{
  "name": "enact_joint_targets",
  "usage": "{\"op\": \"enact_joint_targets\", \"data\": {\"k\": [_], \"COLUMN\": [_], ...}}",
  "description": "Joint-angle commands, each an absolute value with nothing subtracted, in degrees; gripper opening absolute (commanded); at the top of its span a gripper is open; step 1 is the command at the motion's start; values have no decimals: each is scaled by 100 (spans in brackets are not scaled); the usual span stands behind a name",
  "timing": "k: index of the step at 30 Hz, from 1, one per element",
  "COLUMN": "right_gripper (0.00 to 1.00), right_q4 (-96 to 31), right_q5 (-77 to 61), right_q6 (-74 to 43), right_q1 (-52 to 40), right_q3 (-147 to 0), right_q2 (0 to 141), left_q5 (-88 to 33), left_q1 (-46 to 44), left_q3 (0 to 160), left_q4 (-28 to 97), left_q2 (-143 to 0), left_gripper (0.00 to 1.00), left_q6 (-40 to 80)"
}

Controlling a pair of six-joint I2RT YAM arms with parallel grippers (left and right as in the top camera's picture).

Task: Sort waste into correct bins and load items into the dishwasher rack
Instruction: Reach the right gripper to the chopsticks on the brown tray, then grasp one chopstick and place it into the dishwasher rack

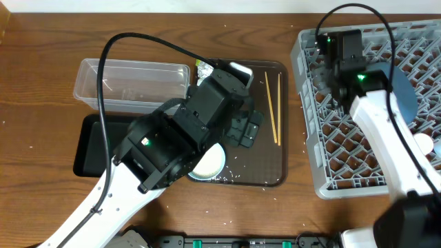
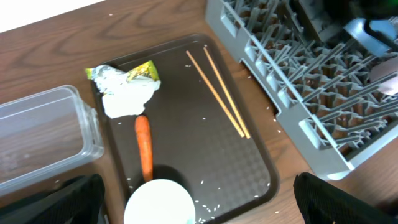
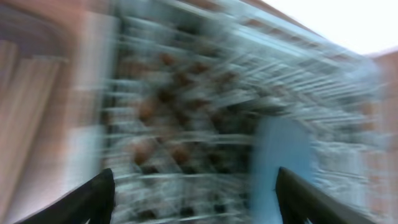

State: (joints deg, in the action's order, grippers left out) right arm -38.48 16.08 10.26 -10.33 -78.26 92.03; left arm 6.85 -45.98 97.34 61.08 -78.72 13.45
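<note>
- At the table's right side the dishwasher rack is seated; a dark-blue plate is lodged in it.
- Brown serving tray is noted just left of the rack.
- Right gripper is held over the rack, fingers spread, nothing gripped; view blurred.
- Left gripper is poised above the tray, jaws wide, empty.
- Bowl, chopsticks, wrapper and carrot stick are found on the tray.
- Rice grains are scattered beside the bowl.

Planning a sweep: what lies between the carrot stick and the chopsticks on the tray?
Left wrist view: only bare tray and a few rice grains separate carrot stick from chopsticks.
</note>
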Motion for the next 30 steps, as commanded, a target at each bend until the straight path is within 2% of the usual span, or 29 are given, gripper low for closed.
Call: {"op": "enact_joint_targets", "data": {"k": [1,6,10,14,17,20,23,27,30], "right_gripper": [64,64,52,45,47,50,43,40,29], "right_q4": [-4150,-4860,-4919,-4604,-4471,-4167,-3885,-3614,-3531], "right_q5": [-622,-1280,-1372,-1109,-123,93,141,104,99], "right_q6": [-355,-899,-943,-1208,-1850,-2027,-2062,-2145,-2248], "right_q1": [-1212,-1374,-1645,-2014,-2226,-2270,-2268,-2248,-2248], "right_q3": [-7885,-7881,-7752,-7561,-7557,-7557,-7557,-7557,-7557], "right_q2": [8873,8829,8958,9277,9697,10099,10499,10884,11174], "left_q5": [1035,1166,1160,1039,799,663,668,668,666], "left_q1": [-4598,-4517,-4209,-3809,-3496,-3253,-3070,-2923,-2921], "left_q3": [9810,9810,9810,9813,9813,9813,9813,9813,9810], "left_q4": [6104,6176,6361,6381,6434,6657,6960,7338,7502], "left_q2": [-7920,-7955,-7955,-7826,-7666,-7485,-7330,-7242,-7255], "left_gripper": [98,99,99,99,99,99,99,99,99], "left_q6": [1313,1326,1697,1898,1896,1896,1892,1894,1892]}}
